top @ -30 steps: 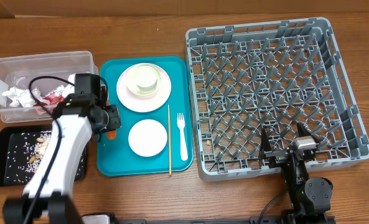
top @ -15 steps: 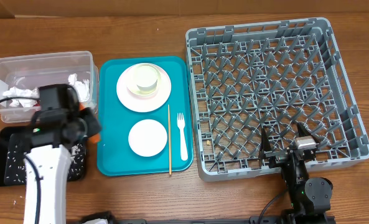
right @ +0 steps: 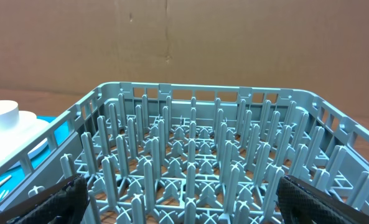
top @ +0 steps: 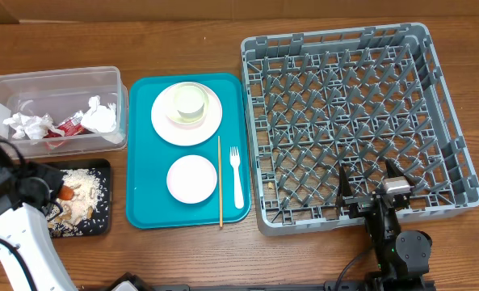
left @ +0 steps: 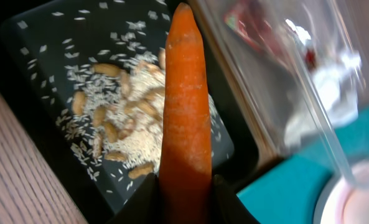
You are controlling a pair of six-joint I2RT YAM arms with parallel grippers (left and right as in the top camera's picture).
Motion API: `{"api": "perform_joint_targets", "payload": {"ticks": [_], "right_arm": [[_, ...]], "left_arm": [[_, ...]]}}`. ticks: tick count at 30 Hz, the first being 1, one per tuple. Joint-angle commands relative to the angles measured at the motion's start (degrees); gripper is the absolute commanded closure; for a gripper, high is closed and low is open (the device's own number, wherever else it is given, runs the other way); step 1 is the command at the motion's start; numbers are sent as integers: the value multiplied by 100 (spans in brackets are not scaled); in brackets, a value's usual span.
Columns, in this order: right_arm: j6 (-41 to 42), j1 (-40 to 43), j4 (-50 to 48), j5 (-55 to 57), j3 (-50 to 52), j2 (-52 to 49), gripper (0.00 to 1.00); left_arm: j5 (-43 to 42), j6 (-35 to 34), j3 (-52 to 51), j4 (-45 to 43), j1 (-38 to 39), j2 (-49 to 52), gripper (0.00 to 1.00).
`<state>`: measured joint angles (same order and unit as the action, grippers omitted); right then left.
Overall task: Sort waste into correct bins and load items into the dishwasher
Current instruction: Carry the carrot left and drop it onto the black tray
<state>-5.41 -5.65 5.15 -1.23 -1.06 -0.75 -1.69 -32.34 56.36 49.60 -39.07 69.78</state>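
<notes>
My left gripper (top: pixel 61 194) (left: pixel 185 202) is shut on the small orange carrot (left: pixel 185 106) (top: pixel 65 193). It holds the carrot over the black tray (top: pixel 103 228) (left: pixel 41 74), above the rice and beige scraps (left: pixel 134 118) (top: pixel 81 190). Behind it, the clear tub (top: pixel 57 73) (left: pixel 284 74) contains white napkins (top: pixel 29 125) and a red packet (top: pixel 65 128). On the teal tray (top: pixel 142 202) lie a pink plate (top: pixel 211 121) with a cup (top: pixel 189 101) on it, a bowl (top: pixel 191 179) and a white fork (top: pixel 237 178). My right gripper (top: pixel 372 190) (right: pixel 184 196) is open at the near edge of the grey dish rack (top: pixel 352 113) (right: pixel 190 155).
A thin wooden stick (top: pixel 220 182) lies on the teal tray between the bowl and the fork. The rack holds no dishes. Bare wooden table (top: pixel 182 259) runs along the front.
My left arm has swung left with the carrot, from the teal tray's left edge to above the black tray, uncovering the tub. The right arm has not moved.
</notes>
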Motion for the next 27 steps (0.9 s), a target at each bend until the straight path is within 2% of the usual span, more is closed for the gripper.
{"api": "perform_joint_targets", "payload": {"ticks": [1,3,7,10,19,23,27], "right_arm": [[-22,26,-35,4,61,37,0],[-22,26,-35,7,61,35,0],[-22,26,-35,4,61,37,0],[-22,26,-35,7,61,37,0],[-22,26,-35,4,61,37,0],[-22,26,-35,4,61,37,0],[-22,26,-35,4,61,35,0]], "left_arm": [[-2,-1060,-431,-356,-302,-79,96],[-175,-1475,-715,-903,-413,-31,96],[-332,-2015,-857,-1309,-420,195,96],[-354,-2194,-857,-1690,-420,664,96],[-804,-2214,-857,-2745,-496,2000,96],[-857,-2205,-857,-3042,-518,2184,96],[-828,-1917,-857,-3379,-518,2181,96]]}}
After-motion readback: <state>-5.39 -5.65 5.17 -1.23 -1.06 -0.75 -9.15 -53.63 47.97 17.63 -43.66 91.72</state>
